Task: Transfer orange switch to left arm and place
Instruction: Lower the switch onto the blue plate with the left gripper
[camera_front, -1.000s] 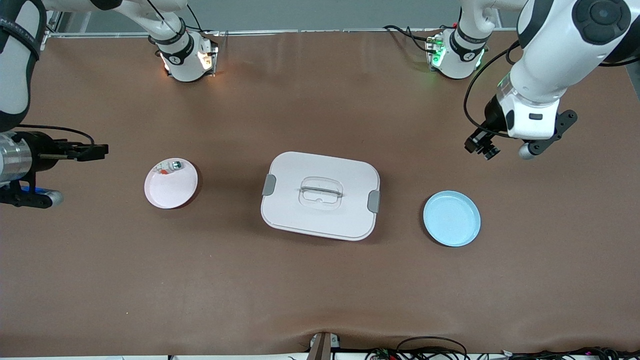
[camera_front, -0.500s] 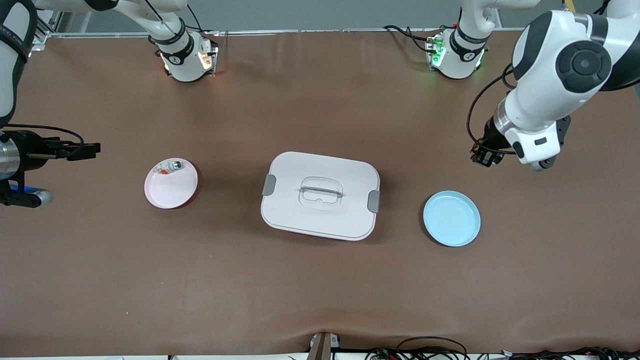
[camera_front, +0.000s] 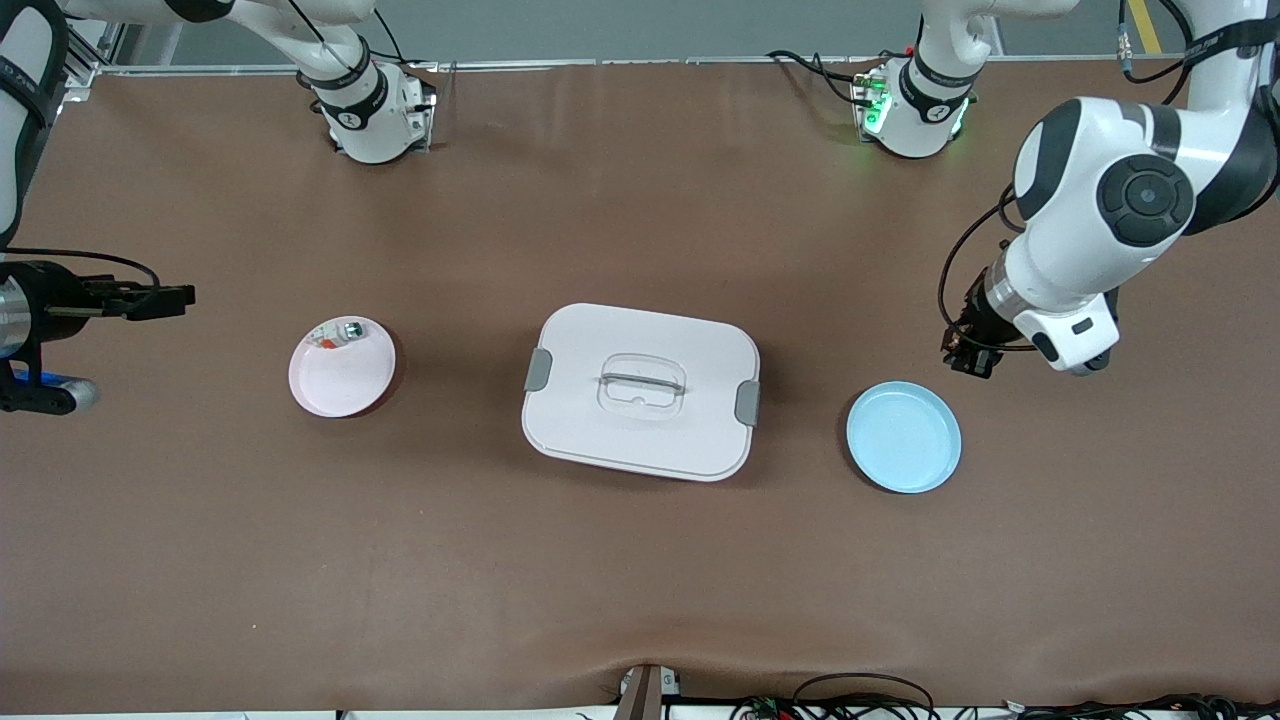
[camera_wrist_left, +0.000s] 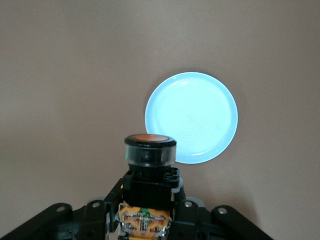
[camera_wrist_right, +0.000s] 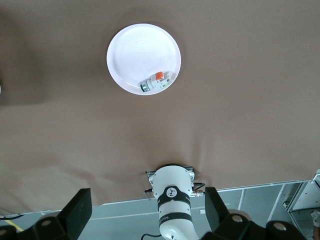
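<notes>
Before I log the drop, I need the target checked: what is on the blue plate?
Nothing lies on the blue plate. The orange switch is gripped in the left gripper, over the table beside the plate. What lies under the plate cannot be seen.

Box (camera_front: 640, 392) sits mid-table btwn two plates (camera_front: 341, 367) (camera_front: 903, 437); small part (camera_front: 338, 335) lies on plate twd right arm's end.

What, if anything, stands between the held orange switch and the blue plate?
Nothing visible does. The left tool is shut on the orange switch, over bare table just beside the blue plate, toward the left arm's end. The box sits mid-table, away from that short path. The right tool, open, waits beside the pink plate.
</notes>
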